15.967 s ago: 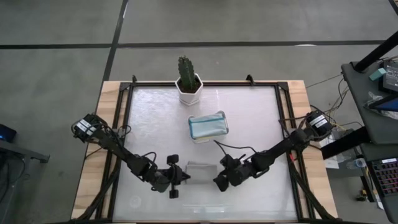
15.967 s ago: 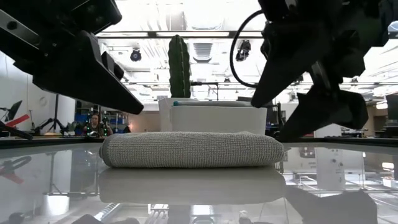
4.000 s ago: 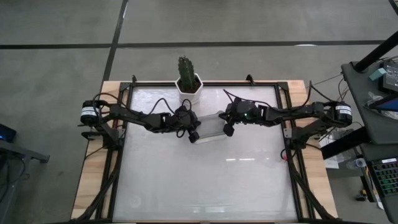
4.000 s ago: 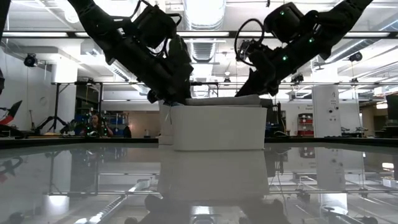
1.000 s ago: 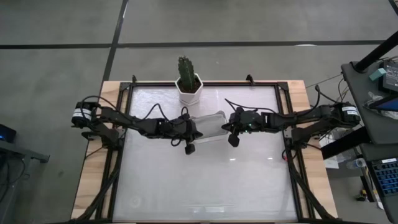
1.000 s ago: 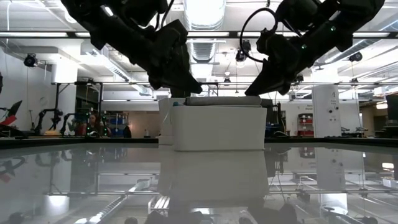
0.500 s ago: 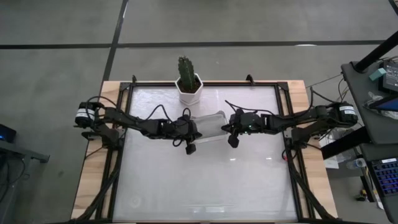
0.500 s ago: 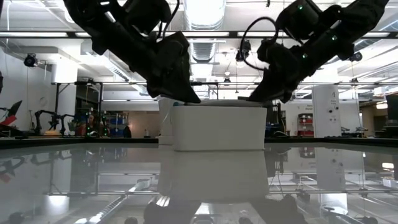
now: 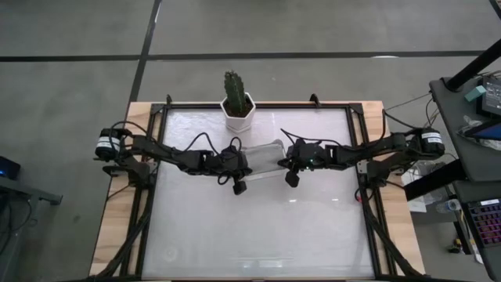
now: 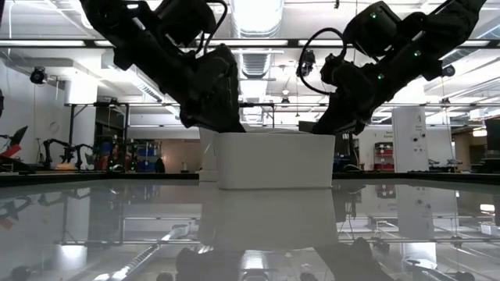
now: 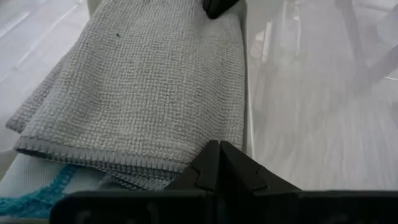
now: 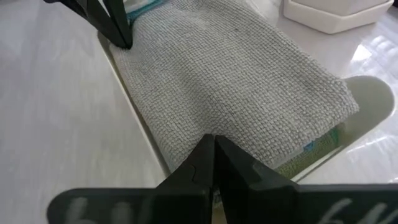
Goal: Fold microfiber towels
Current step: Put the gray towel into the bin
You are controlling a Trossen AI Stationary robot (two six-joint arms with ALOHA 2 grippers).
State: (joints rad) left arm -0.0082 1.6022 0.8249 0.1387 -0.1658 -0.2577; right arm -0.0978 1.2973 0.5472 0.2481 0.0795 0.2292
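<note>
A folded grey towel [image 11: 137,87] lies on top of a pile in the white tray [image 9: 262,159] at the table's middle. A teal towel [image 11: 34,194] shows under it. My left gripper [image 11: 214,155] is shut at the towel's left end, near the tray's rim [image 11: 247,124]. My right gripper [image 12: 211,146] is shut at the towel's right end. In the low view both arms slant down onto the tray [image 10: 273,160] from either side, and the towel barely shows above its rim. My left gripper presses its shut fingertips [image 11: 210,163] on the grey towel's left end [image 11: 186,155], beside the tray's rim, slanting down from the table's left. The towel lies flat in the tray. My right gripper presses its shut fingertips [image 12: 205,155] on the towel's right end [image 12: 205,127], slanting down from the table's right.
A cactus in a white pot [image 9: 236,106] stands just behind the tray at the table's far edge. The glossy tabletop [image 9: 258,227] stretches toward the near edge. A black frame [image 9: 368,196] runs around the table.
Both grippers have gone down a little onto the tray, staying shut. The grey towel, which stood above the tray's rim, has sunk about level with it.
</note>
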